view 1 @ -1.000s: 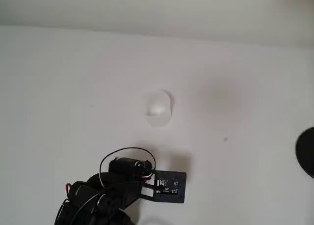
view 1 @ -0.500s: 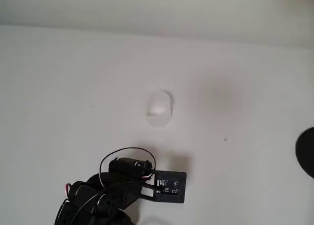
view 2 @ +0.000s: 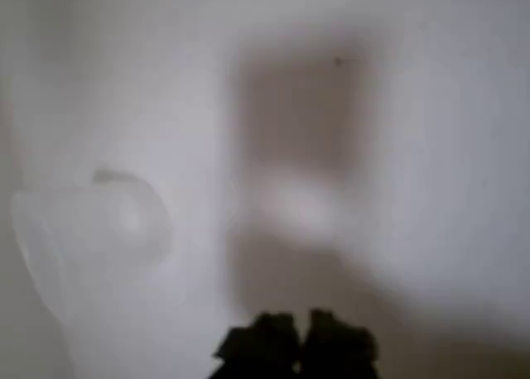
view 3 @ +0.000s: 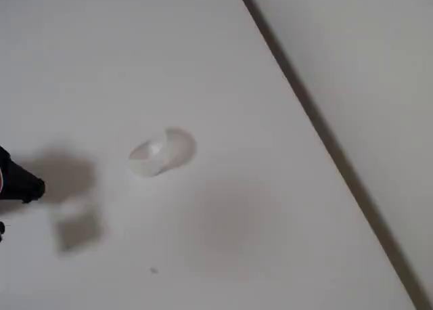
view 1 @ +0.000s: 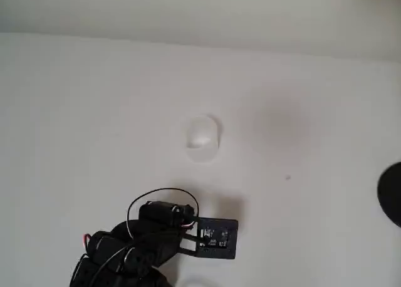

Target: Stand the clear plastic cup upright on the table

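White table (view 1: 94, 111) holds the cup (view 1: 202, 138) on its side, unrighted, while the gripper (view 2: 298, 342) sits clenched, well apart.

The wrist view is heavily blurred: the clear plastic cup (view 2: 87, 238) at the left is a faint pale outline, just inside the left edge, its rim and base hard to tell apart. The gripper (view 2: 300, 346) is a dark smudge at the bottom centre, clipped by the bottom edge; whether its jaws are parted cannot be told. In the overhead view, the arm (view 1: 135, 246) runs off the bottom edge, and a dark round object (view 1: 391, 193) is cut by the right edge, unidentifiable.
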{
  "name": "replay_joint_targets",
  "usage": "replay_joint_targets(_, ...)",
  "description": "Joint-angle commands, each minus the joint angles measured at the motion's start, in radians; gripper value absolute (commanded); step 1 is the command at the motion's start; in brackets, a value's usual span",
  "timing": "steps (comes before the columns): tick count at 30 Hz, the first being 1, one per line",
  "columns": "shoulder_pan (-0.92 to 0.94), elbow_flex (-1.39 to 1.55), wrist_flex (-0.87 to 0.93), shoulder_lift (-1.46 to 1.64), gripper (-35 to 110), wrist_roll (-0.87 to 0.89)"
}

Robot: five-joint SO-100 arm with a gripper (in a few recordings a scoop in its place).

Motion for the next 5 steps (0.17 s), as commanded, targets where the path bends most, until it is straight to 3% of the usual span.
replay_joint_targets(1,0.006,0.0,-0.014,0.008,2,0.006)
replay_joint_targets(5,0.006,0.0,-0.014,0.008,2,0.006)
